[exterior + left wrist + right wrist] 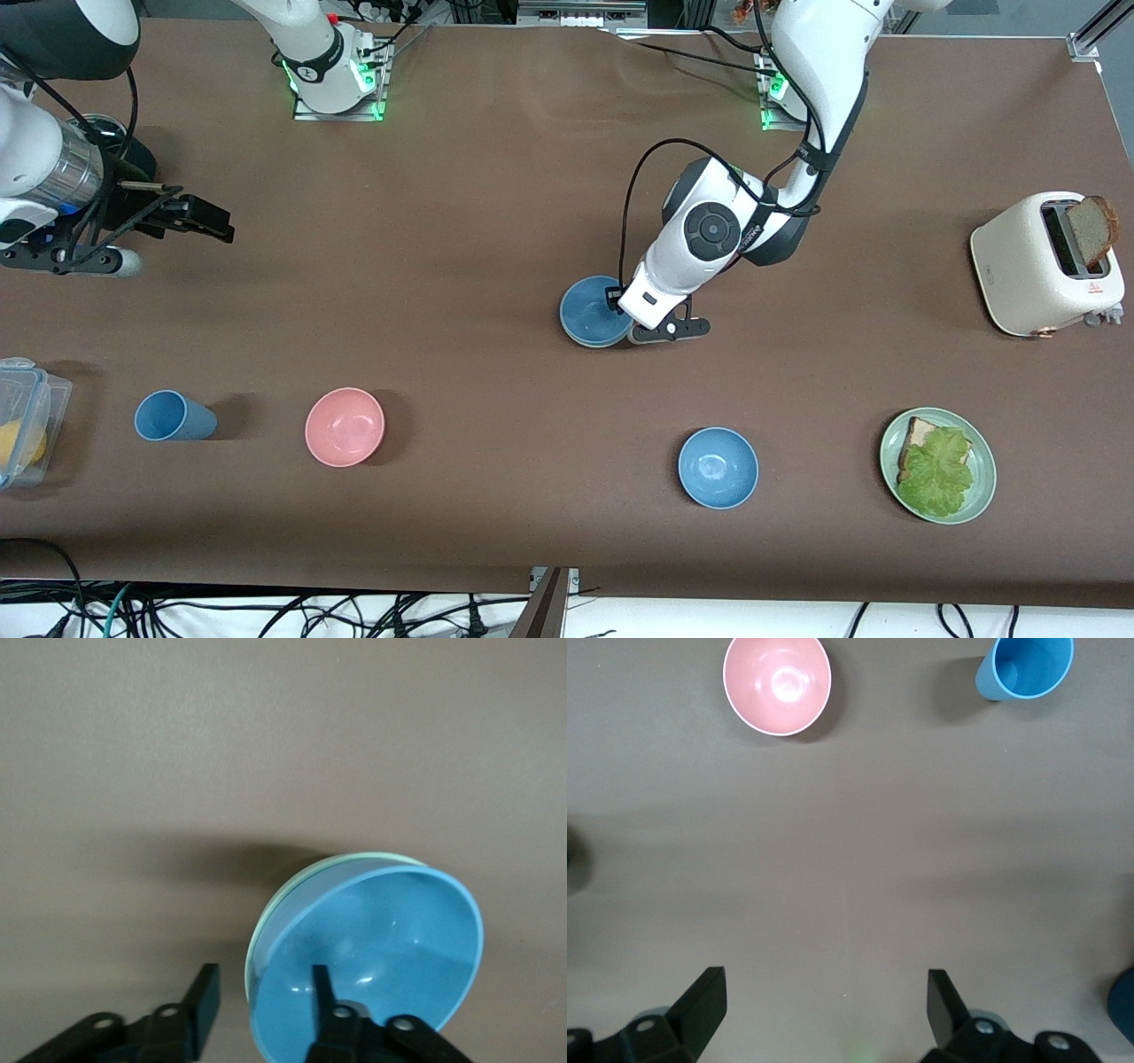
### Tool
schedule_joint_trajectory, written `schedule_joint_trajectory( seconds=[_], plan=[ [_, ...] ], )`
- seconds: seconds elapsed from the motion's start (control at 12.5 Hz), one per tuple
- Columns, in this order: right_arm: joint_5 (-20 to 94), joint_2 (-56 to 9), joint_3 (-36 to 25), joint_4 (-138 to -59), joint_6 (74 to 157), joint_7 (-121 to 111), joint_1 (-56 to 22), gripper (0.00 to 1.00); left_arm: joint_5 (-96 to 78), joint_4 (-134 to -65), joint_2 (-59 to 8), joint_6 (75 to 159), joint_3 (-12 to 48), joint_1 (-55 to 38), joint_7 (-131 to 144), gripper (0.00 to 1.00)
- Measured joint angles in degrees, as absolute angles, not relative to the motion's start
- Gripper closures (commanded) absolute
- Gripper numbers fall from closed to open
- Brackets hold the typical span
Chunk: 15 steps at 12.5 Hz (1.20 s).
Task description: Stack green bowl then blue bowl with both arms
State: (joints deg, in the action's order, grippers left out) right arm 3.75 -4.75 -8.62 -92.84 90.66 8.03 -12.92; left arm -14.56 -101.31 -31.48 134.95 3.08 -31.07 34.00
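Note:
The blue bowl (pixel 589 308) sits nested inside the green bowl (pixel 592 344) near the table's middle. Only the green bowl's pale rim (pixel 266 930) shows around the blue bowl (pixel 390 939). My left gripper (pixel 625 321) is down at the stack's edge toward the left arm's end. In the left wrist view, the left gripper (pixel 262 979) is open: one finger stands inside the blue bowl, the other outside and clear of the rims. My right gripper (pixel 213 226) waits open over bare table at the right arm's end, and the right wrist view shows nothing between the right gripper's (pixel 827 979) fingers.
Nearer the front camera lie a brighter blue bowl (pixel 718 467), a pink bowl (pixel 345 426), a blue cup (pixel 173 416) and a green plate (pixel 983 461) with a lettuce sandwich. A toaster (pixel 1045 266) stands at the left arm's end, a plastic box (pixel 27 416) at the right arm's.

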Motion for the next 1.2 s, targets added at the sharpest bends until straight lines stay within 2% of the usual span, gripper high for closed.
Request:
schedule_joint_trajectory(
  seconds=[0.24,0.48,0.88,1.2],
  plan=[
    [3.75,-4.74,-8.62,-92.83,90.65,7.91,-12.92,0.0,-14.56,-98.41,-30.2,132.99,2.24,-30.95,34.94,0.0],
    [3.74,-4.73,-8.71,-92.78,90.62,7.34,-12.92,0.0,-7.92,-95.06,-25.24,125.94,1.33,-29.41,35.14,0.0],
    [3.74,-4.62,-8.92,-92.5,90.46,6.74,-12.92,0.0,-1.96,-91.51,-15.61,111.98,1.0,-18.1,25.5,0.0],
    [3.74,-4.62,-8.92,-92.47,89.42,6.3,-12.93,0.0,-1.96,-91.4,-11.6,102.99,1.07,-9.39,16.04,0.0]
  ],
)
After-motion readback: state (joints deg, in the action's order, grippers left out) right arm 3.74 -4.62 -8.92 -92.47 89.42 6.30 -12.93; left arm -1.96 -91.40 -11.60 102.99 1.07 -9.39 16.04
